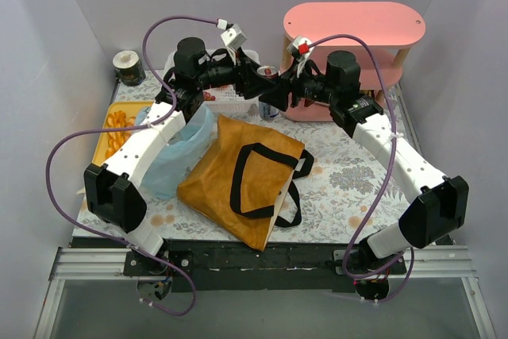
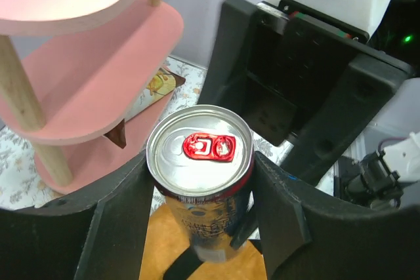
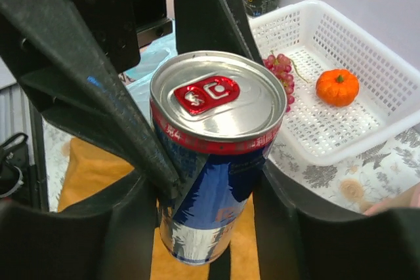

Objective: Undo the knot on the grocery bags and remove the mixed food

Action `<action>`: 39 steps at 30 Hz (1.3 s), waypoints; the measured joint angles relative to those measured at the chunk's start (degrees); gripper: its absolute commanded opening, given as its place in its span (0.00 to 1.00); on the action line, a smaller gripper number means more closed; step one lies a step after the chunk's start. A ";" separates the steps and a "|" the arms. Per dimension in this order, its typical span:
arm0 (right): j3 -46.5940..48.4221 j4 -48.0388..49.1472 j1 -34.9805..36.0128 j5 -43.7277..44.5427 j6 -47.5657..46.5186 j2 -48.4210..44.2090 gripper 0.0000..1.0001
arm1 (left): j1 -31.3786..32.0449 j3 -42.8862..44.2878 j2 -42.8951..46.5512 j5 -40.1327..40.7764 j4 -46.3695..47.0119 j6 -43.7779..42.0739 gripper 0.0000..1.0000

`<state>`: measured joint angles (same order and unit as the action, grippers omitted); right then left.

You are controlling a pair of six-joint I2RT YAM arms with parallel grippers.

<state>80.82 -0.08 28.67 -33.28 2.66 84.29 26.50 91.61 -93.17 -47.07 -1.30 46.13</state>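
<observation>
A slim silver-blue-red drink can hangs upright above the mustard-brown tote, which lies flat with its black handles on top. My left gripper is shut on the can, one finger on each side. From the opposite side my right gripper also has its fingers against the can. The pale blue plastic bag lies crumpled to the left of the tote. An orange fruit and the grapes are in the white basket.
A pink three-tier shelf stands at the back right, with a snack packet on its bottom tier. A yellow tray with pastry pieces is at the left. A dark cup stands in the back left corner.
</observation>
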 measured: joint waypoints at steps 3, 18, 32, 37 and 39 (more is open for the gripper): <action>0.02 0.92 -0.42 -2.56 -0.31 0.20 0.01 | -0.37 0.00 0.74 0.24 -0.72 1.31 0.00; 0.98 0.04 -6.43 -4.28 0.87 0.17 0.01 | 0.07 8.94 1.44 21.09 1.84 -6.75 0.98; 19.52 12.46 -21.75 3.78 -1.16 7.50 0.01 | -0.63 6.95 5.25 34.67 1.40 -13.38 0.98; 22.82 13.66 -21.59 7.67 -2.75 15.32 0.01 | -0.63 6.56 5.27 34.60 0.46 -13.64 0.98; 24.57 14.82 -21.49 9.44 -3.67 18.12 0.01 | -0.63 6.12 5.27 34.58 -0.11 -13.77 0.98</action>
<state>105.38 14.74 7.18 -23.83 -1.02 102.41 25.87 97.73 -87.90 -12.49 -1.41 32.36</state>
